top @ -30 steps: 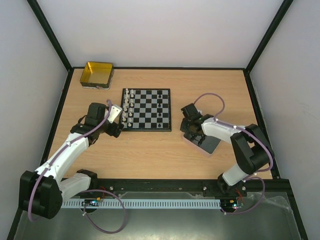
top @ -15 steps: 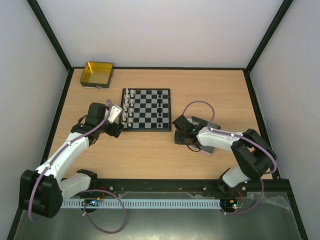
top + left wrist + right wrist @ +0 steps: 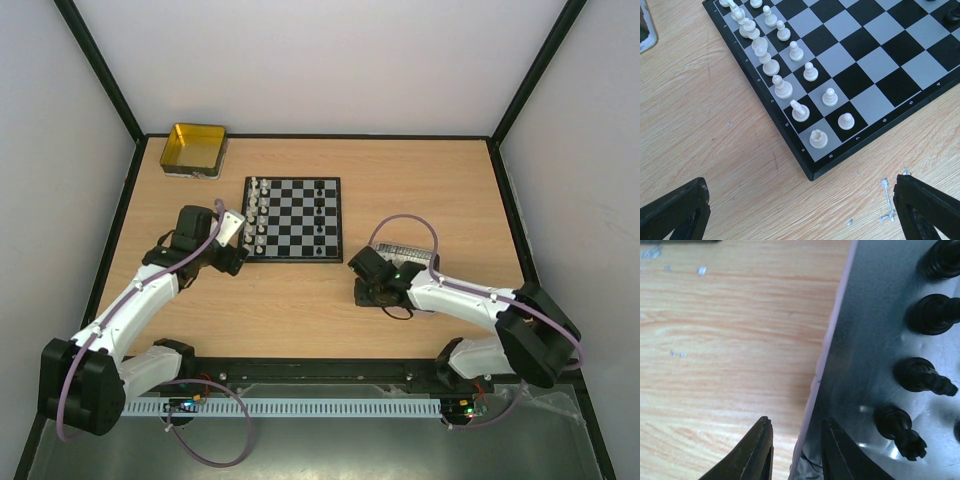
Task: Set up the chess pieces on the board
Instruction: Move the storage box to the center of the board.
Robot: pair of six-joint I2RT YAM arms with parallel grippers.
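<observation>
Straddling the pale rim of the dark grey tray [image 3: 865,340], the right gripper [image 3: 794,435] has its two fingers only a narrow gap apart, one tip over bare wood and the other over the tray, clamped on nothing. Just past that finger, several black chess pieces [image 3: 920,377] sit in a loose row on the tray; I cannot tell whether they stand or lie. From overhead this gripper is low on the wooden table [image 3: 300,310], near the right front corner of the chessboard [image 3: 295,218] but clear of it. The left gripper [image 3: 800,217] hangs just off the board's near left corner with its fingers spread wide, both tips over the tabletop and nothing between them. On the board, the white chess pieces [image 3: 800,111] fill two columns along the left edge. The outer column runs rook [image 3: 818,138] at the near corner, then knight, then bishop. The inner column is pawns [image 3: 829,96], each upright on its own square. A few black pieces stand on the right part of the board, and the squares between the two colours are bare. Farthest back, a yellow tin [image 3: 195,150] lies open at the table's far left corner, well apart from the board.
</observation>
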